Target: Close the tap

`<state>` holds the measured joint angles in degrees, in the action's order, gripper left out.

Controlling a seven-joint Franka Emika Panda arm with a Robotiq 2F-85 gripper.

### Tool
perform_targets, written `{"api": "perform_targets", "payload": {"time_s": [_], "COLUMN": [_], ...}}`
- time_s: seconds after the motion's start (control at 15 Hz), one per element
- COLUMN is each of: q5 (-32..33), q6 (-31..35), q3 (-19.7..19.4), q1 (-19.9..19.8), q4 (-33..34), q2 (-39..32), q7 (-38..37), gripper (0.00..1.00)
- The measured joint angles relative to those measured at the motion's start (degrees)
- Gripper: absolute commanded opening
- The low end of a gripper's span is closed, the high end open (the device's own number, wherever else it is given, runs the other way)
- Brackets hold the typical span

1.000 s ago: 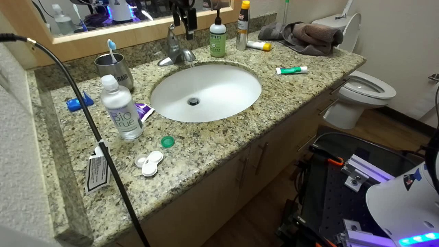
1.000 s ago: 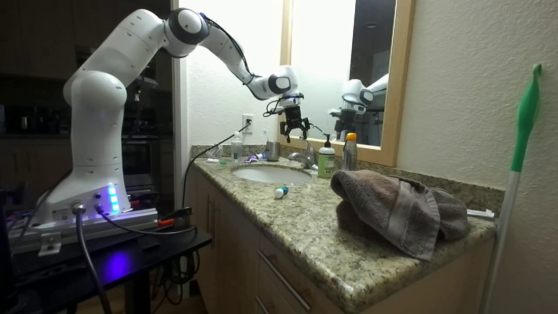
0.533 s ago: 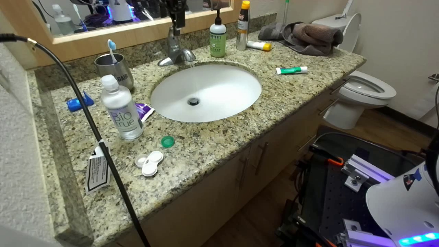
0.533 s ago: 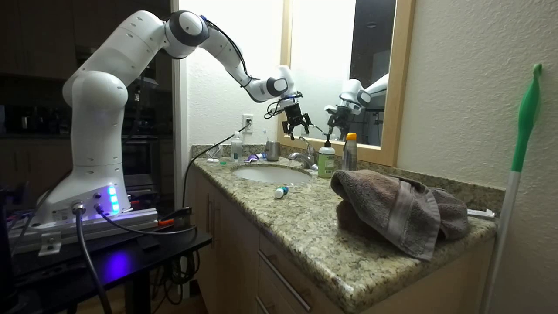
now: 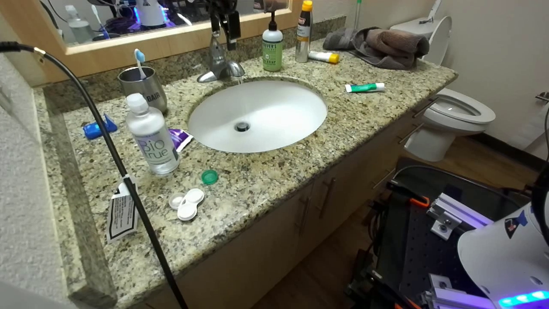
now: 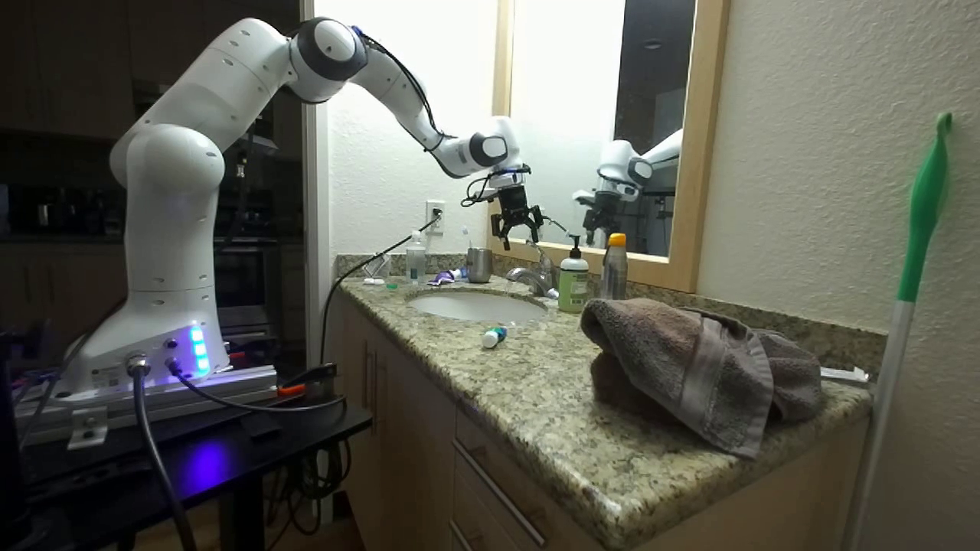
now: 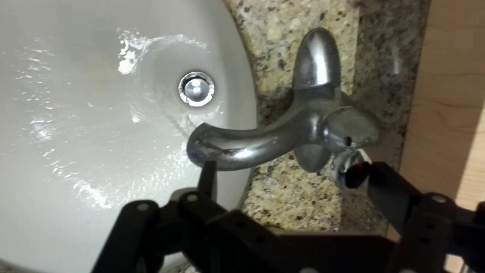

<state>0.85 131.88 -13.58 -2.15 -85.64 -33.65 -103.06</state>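
Note:
The tap (image 7: pixel 303 125) is a shiny silver faucet behind the white oval basin; it shows in both exterior views (image 5: pixel 218 64) (image 6: pixel 540 277). A thin stream of water (image 5: pixel 240 80) falls from its spout, and water ripples in the basin (image 7: pixel 91 125). The lever handle (image 7: pixel 350 127) rises at the back, its tip near my right-hand finger in the wrist view. My gripper (image 7: pixel 293 168) is open above the tap, pointing down, with a wide gap between the fingers; it shows also in both exterior views (image 5: pixel 223 37) (image 6: pixel 522 242). I cannot tell whether a finger touches the lever.
A green soap bottle (image 5: pixel 272 49) and a yellow-capped can (image 5: pixel 303 34) stand beside the tap. A steel cup (image 5: pixel 146 88) with a toothbrush and a clear bottle (image 5: pixel 153 137) stand on its far side. The mirror (image 6: pixel 566 115) is close behind the gripper.
My gripper tilted half a second ago, its tips swinging toward the mirror, and has swung back to nearly upright. It stays open. The tap and running water look the same.

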Motion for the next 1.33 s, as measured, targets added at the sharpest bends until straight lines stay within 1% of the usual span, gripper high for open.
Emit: {"api": "perform_targets", "payload": {"time_s": [0.4,0.67,0.87,1.07,1.33], "q5": [0.00,0.00,0.33,2.82,3.84], "q6": [-13.35,-13.55,-10.97,-7.19,-7.18], "q3": [-0.70,-0.60,-0.40,-0.36,-0.18], "q1": [-0.37,-0.38,-0.11,0.72,1.34], "q4": [3.56,3.70,3.70,3.35,2.98], "q2": [-0.02,-0.02,0.04,0.05,-0.32], "q7": [-2.76,-3.03,-3.03,-3.04,-3.10], "gripper": [1.00,1.00,1.00,1.00,1.00]}}
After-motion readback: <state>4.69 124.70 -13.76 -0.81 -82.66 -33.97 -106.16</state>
